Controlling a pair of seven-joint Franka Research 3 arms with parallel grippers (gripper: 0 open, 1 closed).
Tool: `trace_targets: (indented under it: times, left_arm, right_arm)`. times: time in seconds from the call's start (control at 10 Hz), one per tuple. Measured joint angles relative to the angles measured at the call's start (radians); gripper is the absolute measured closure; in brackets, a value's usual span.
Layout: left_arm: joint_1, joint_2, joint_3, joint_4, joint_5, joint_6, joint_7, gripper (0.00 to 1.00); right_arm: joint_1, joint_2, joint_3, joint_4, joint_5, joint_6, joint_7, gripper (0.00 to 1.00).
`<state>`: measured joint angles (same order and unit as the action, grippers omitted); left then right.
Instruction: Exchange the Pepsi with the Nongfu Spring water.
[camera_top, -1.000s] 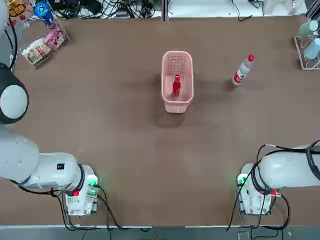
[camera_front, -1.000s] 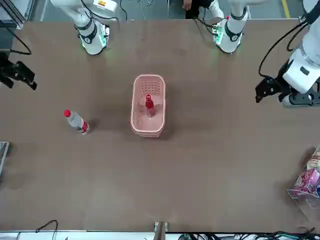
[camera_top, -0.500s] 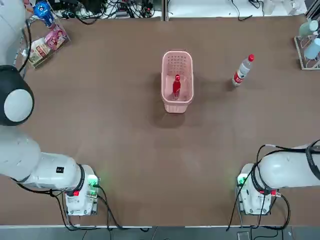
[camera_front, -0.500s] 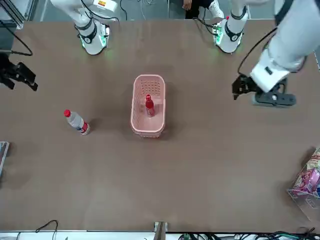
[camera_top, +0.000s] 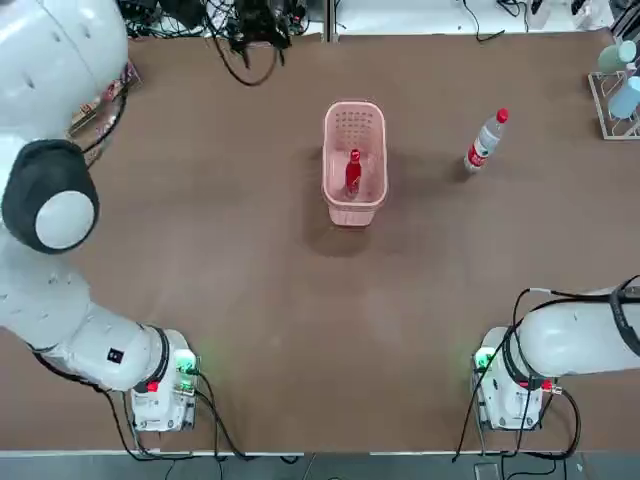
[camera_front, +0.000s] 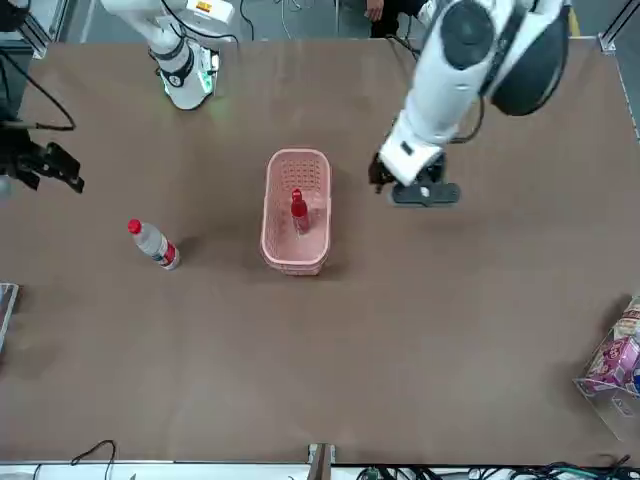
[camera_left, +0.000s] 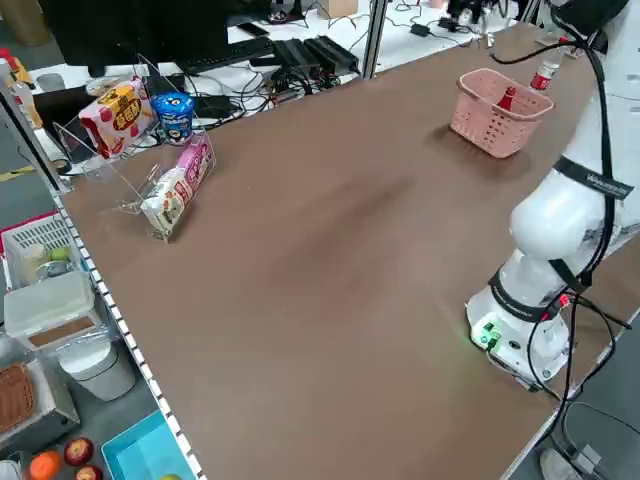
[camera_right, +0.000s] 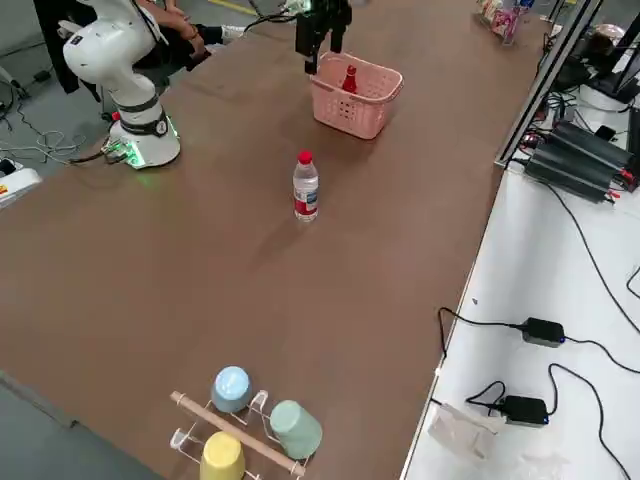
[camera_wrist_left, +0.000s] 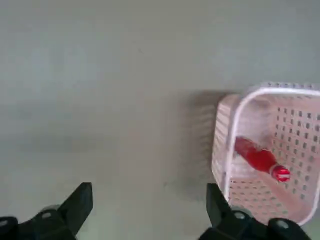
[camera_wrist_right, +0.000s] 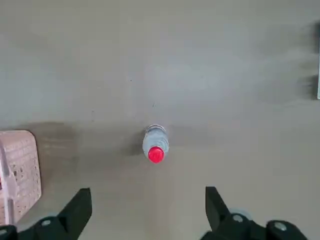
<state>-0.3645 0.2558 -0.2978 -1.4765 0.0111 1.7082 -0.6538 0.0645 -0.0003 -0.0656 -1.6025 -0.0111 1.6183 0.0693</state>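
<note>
The Pepsi (camera_top: 353, 172) is an all-red bottle standing inside a pink basket (camera_top: 327, 160) at the table's middle. It also shows in the front view as the Pepsi (camera_front: 298, 212) and in the left wrist view as the Pepsi (camera_wrist_left: 260, 160). The Nongfu Spring water (camera_top: 484, 142), clear with a red cap, stands upright on the bare table to the basket's right. My left gripper (camera_front: 380, 178) hovers open beside the basket's left side, holding nothing. My right gripper (camera_front: 60, 172) hangs open above and short of the Nongfu Spring water (camera_wrist_right: 155, 145), also holding nothing.
Snack packages (camera_left: 170, 190) lie at the far left corner. A rack of cups (camera_right: 240, 420) stands at the far right edge. Both arm bases (camera_top: 160, 390) sit at the near edge, with open brown tabletop between them and the basket.
My left arm has swung in from the table's left edge to the basket's side. The right gripper has shifted only slightly. Neither bottle has moved.
</note>
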Motion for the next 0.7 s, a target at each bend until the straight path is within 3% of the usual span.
trace_targets:
  times: [0.4,0.7]
  left_arm:
    - [-0.139,0.111,0.002,0.005,0.0,0.148,-0.115,0.01]
    - [-0.248,0.253,0.014,0.105,0.06,0.198,-0.221,0.03]
  right_arm:
    - [0.001,0.014,0.003,-0.204,0.0,0.264,-0.001,0.0]
    - [0.001,0.012,0.003,-0.409,0.0,0.499,-0.002,0.0]
